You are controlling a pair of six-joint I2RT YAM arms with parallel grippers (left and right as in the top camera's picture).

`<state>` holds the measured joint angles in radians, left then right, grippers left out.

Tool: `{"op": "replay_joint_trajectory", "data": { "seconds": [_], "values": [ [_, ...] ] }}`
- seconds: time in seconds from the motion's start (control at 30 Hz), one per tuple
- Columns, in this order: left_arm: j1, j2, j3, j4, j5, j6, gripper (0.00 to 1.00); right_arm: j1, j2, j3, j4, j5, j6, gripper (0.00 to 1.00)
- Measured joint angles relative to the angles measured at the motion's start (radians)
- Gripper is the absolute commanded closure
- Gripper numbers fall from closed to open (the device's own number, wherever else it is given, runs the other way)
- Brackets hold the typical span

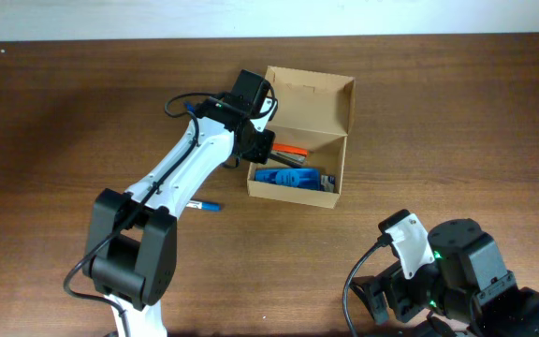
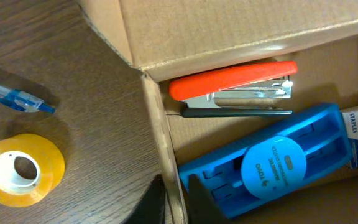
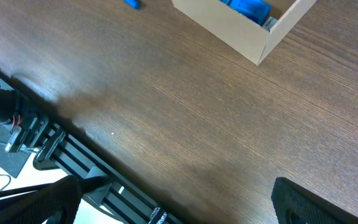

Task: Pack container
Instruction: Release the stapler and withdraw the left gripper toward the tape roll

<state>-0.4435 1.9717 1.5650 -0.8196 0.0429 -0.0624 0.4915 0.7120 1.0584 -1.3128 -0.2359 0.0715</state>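
Note:
The container (image 1: 293,193) is an open tan cardboard box with its flap lid (image 1: 312,96) standing up at the back. Inside lie an orange stapler (image 2: 232,78) and a blue tape dispenser (image 2: 272,165). My left gripper (image 2: 176,202) is shut on the container's left wall (image 2: 160,134), one finger outside and one inside; in the overhead view it (image 1: 256,153) sits at the box's left edge. My right gripper (image 3: 176,186) is open and empty, high over the table near its front edge, far from the container (image 3: 241,28).
A yellow tape roll (image 2: 20,169) and a blue pen (image 2: 17,98) lie on the table left of the box. The pen also shows in the overhead view (image 1: 206,206) beside my left arm. The table's front edge and a black rail (image 3: 73,162) are under my right gripper.

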Motion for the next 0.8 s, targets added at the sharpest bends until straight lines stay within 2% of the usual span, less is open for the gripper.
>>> {"op": "replay_joint_trajectory", "data": {
  "seconds": [0.23,0.53,0.8],
  "values": [
    [0.000,0.000,0.000,-0.005,-0.003,-0.021,0.98,0.000,0.000,0.000,0.000,0.000,0.001,0.01],
    [-0.001,-0.003,0.002,-0.058,-0.075,-0.224,0.98,0.000,0.000,0.000,0.000,0.000,0.000,0.01],
    [-0.004,-0.004,0.002,-0.078,-0.141,-0.287,0.98,0.000,0.000,0.000,0.000,0.000,0.000,0.01]
  ]
}}
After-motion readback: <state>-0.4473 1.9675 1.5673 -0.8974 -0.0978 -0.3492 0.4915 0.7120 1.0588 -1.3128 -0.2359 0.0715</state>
